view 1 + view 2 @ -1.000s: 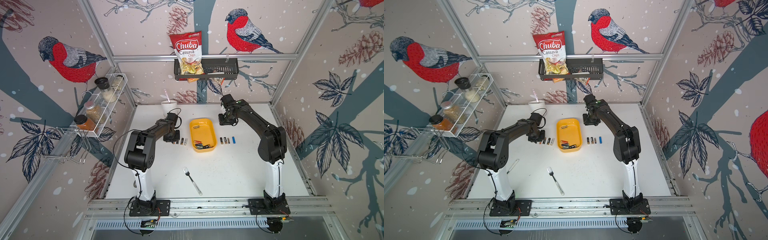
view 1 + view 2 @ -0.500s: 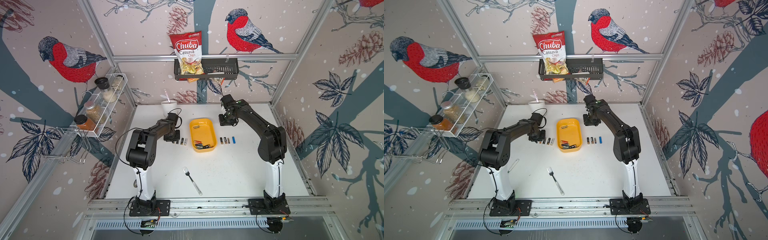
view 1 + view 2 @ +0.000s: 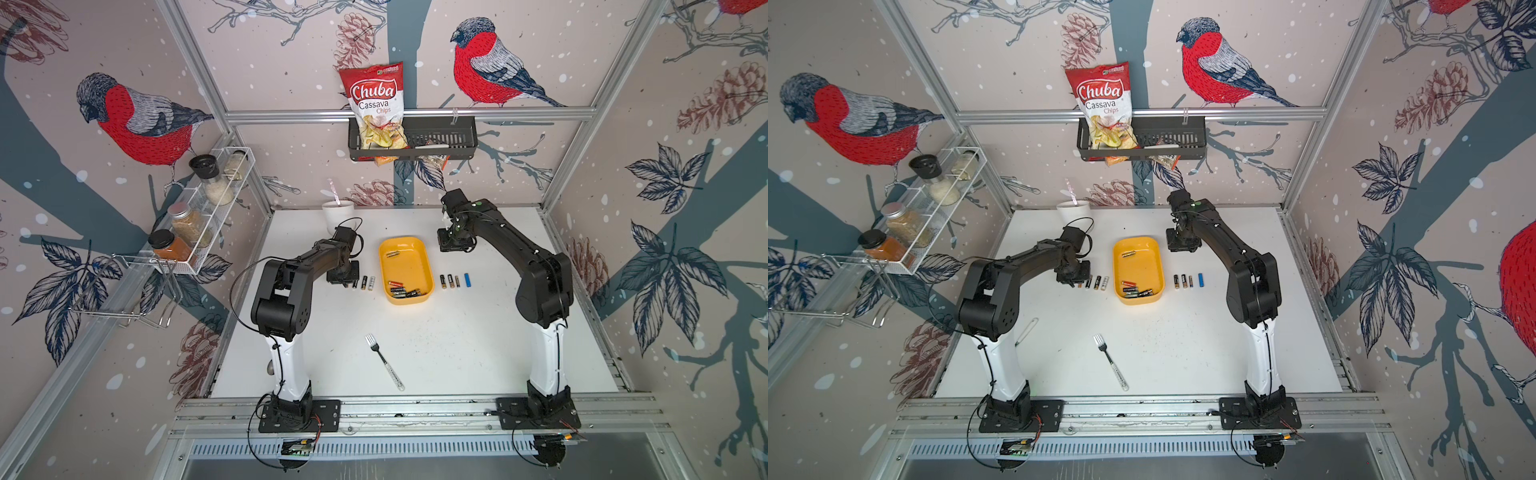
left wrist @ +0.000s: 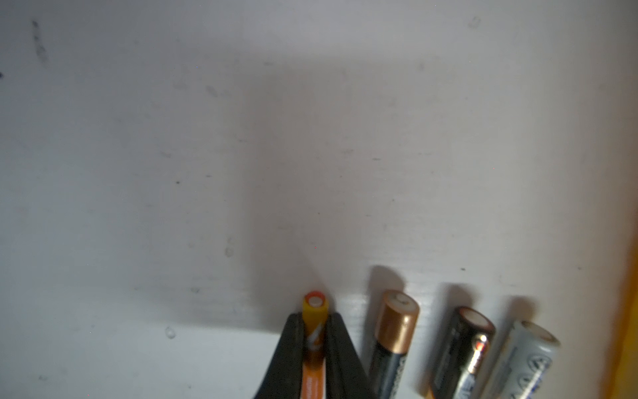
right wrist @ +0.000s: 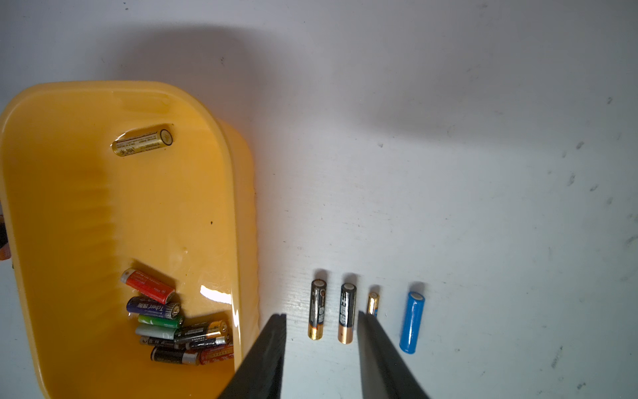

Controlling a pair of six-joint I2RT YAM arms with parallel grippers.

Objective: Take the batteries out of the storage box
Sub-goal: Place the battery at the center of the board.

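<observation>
The yellow storage box [image 3: 409, 264] sits in the middle of the white table [image 3: 457, 340], its long sides running near to far. Inside, a pile of batteries [image 5: 172, 328] lies against the near wall and a single gold battery [image 5: 141, 140] lies towards the far end. The floor between them is bare.

The left gripper [image 4: 314, 321] is clamped on an orange battery [image 4: 313, 333], low over the table just left of the box. Whether that battery touches the surface cannot be told. Just right of it, side by side, lie a copper-topped battery [image 4: 397, 331], a black battery [image 4: 464, 349] and a silver battery [image 4: 524, 362], the last close to the box's left wall. Left of the held battery and beyond it, the table lies open.

The right gripper [image 5: 321, 315] hangs above the table off the box's far right corner, jaws apart and holding nothing. Right of the box's near end lies a row of four batteries [image 3: 450, 281], with the blue battery [image 5: 412, 321] outermost. From it, open surface runs to the table's right edge.

A fork [image 3: 384, 365] lies in the near half, well apart from the box. A white cup [image 3: 337, 214] stands at the far edge.
</observation>
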